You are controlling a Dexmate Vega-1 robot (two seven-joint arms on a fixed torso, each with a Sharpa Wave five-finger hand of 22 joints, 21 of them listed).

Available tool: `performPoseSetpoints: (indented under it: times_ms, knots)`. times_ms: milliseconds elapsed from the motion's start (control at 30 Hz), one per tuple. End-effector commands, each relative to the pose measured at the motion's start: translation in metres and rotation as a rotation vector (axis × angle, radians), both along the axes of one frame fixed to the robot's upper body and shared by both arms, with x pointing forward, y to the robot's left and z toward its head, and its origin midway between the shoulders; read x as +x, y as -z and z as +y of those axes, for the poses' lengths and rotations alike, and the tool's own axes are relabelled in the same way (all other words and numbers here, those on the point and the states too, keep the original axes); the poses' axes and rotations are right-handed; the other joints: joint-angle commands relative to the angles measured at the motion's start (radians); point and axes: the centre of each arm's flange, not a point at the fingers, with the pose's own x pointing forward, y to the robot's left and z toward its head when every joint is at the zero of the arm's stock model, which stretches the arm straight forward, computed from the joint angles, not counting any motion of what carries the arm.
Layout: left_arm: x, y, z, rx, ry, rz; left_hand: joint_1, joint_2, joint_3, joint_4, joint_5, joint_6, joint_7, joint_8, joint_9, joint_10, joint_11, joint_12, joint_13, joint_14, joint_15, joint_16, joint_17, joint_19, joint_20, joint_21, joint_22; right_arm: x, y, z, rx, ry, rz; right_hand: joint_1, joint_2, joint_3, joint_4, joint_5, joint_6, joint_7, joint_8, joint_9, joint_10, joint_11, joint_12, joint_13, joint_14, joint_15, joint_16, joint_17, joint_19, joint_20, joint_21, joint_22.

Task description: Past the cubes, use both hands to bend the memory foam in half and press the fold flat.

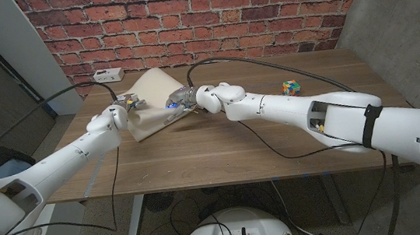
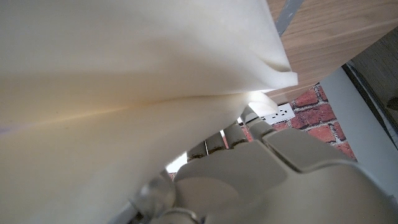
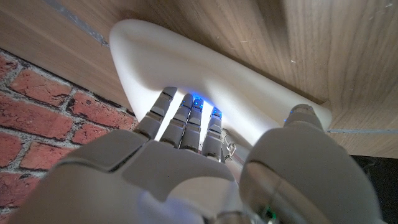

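Wooden table in front of a brick wall. Cream memory foam toward the table's far left part, bent upward with its far flap raised and tilted, lower part on the table. Left hand at the foam's left edge, fingers tucked under the sheet, gripping it. Right hand at the foam's right edge, fingers curled under the lifted flap, thumb on the other side, holding it. White power strip near the far edge, behind the foam. Small multicoloured cube well to the right, apart from both hands.
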Motion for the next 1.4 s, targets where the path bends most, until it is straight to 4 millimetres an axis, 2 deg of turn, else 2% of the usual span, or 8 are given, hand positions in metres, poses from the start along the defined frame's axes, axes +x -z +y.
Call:
performPoseSetpoints:
  times_ms: [33,333,433,567,900,1233,1333,1400]
  knots:
    - [-0.001,0.004,-0.021,0.063,0.069,0.002,0.015,0.033,0.009,-0.001,0.002,0.021,0.004,0.005,0.002,0.013,0.002,0.005,0.004,0.007,-0.040,0.003,0.002,0.003,-0.011,-0.003,0.004,-0.016,-0.027,-0.044,0.198,-0.098,0.093,-0.012,0.070,0.021,0.024,0.014,0.018,0.028,0.012,0.000,0.000,0.014,0.014,-0.002,0.005,0.018,0.019,0.000,0.000,0.000,-0.012,0.005]
    - [-0.007,0.008,-0.030,0.102,0.129,-0.029,0.021,0.031,0.015,-0.005,0.001,0.043,0.001,0.010,0.002,0.029,0.002,0.007,0.004,0.017,-0.047,0.005,0.002,0.003,-0.018,-0.007,0.004,-0.017,-0.026,-0.059,0.448,-0.207,0.022,-0.033,0.139,0.040,0.046,0.014,0.035,0.043,0.017,-0.001,0.012,0.020,0.023,-0.004,0.022,0.022,0.031,-0.002,0.014,-0.005,-0.016,0.006]
    - [-0.010,0.010,-0.032,0.120,0.138,-0.043,0.022,0.030,0.016,-0.006,0.001,0.047,0.003,0.011,0.002,0.031,0.002,0.007,0.005,0.018,-0.047,0.005,0.002,0.004,-0.019,-0.008,0.004,-0.017,-0.025,-0.061,0.512,-0.219,0.000,-0.031,0.179,0.058,0.049,0.013,0.035,0.041,0.016,-0.001,0.011,0.020,0.023,-0.006,0.025,0.021,0.033,-0.004,0.025,-0.019,-0.016,0.006]
    - [-0.013,0.013,-0.032,0.129,0.137,-0.053,0.024,0.029,0.018,-0.007,0.001,0.052,-0.002,0.011,0.002,0.037,0.002,0.008,0.005,0.022,-0.050,0.005,0.001,0.004,-0.020,-0.009,0.004,-0.018,-0.024,-0.062,0.576,-0.223,-0.043,-0.031,0.197,0.069,0.051,0.008,0.029,0.038,0.013,-0.002,-0.005,0.018,0.018,-0.008,0.026,0.020,0.033,-0.008,0.030,-0.029,-0.018,0.006]
    - [-0.020,0.018,-0.034,0.161,0.182,-0.096,0.026,0.027,0.021,-0.009,0.000,0.057,-0.005,0.010,0.002,0.037,0.000,0.005,0.005,0.021,-0.057,0.002,0.001,0.005,-0.023,-0.012,0.004,-0.016,-0.024,-0.058,0.649,-0.210,-0.063,0.001,0.201,0.116,0.018,-0.036,-0.054,0.017,-0.008,-0.003,-0.152,-0.008,-0.012,-0.023,-0.100,0.015,-0.007,-0.049,-0.021,-0.071,-0.063,0.003]
    - [-0.020,0.022,-0.039,0.157,0.243,-0.120,0.031,0.021,0.023,-0.018,0.001,0.091,-0.012,0.015,0.002,0.068,-0.002,0.011,0.004,0.033,-0.071,0.003,0.000,0.017,-0.029,-0.014,0.004,-0.006,-0.026,-0.043,0.633,-0.189,-0.032,-0.013,0.182,0.124,0.009,-0.072,-0.105,-0.006,-0.009,-0.004,-0.235,-0.027,-0.010,-0.042,-0.200,0.001,-0.012,-0.090,-0.087,-0.055,-0.114,0.001]
    - [-0.020,0.023,-0.039,0.157,0.246,-0.118,0.031,0.020,0.023,-0.018,0.001,0.092,-0.012,0.013,0.002,0.071,-0.002,0.011,0.004,0.037,-0.069,0.004,0.000,0.026,-0.036,-0.012,0.004,-0.001,-0.029,-0.037,0.619,-0.172,-0.010,-0.020,0.177,0.125,0.005,-0.083,-0.131,0.015,-0.010,-0.006,-0.264,-0.054,-0.009,-0.050,-0.240,-0.017,-0.014,-0.116,-0.106,-0.075,-0.134,0.000]
    - [-0.020,0.024,-0.039,0.157,0.246,-0.119,0.031,0.020,0.023,-0.018,0.001,0.092,-0.010,0.013,0.002,0.071,-0.002,0.010,0.004,0.039,-0.068,0.004,0.000,0.028,-0.037,-0.012,0.004,0.003,-0.029,-0.032,0.609,-0.161,0.003,-0.028,0.175,0.123,0.005,-0.087,-0.145,0.030,-0.010,-0.007,-0.280,-0.053,-0.010,-0.054,-0.262,-0.021,-0.015,-0.130,-0.116,-0.083,-0.145,-0.001]
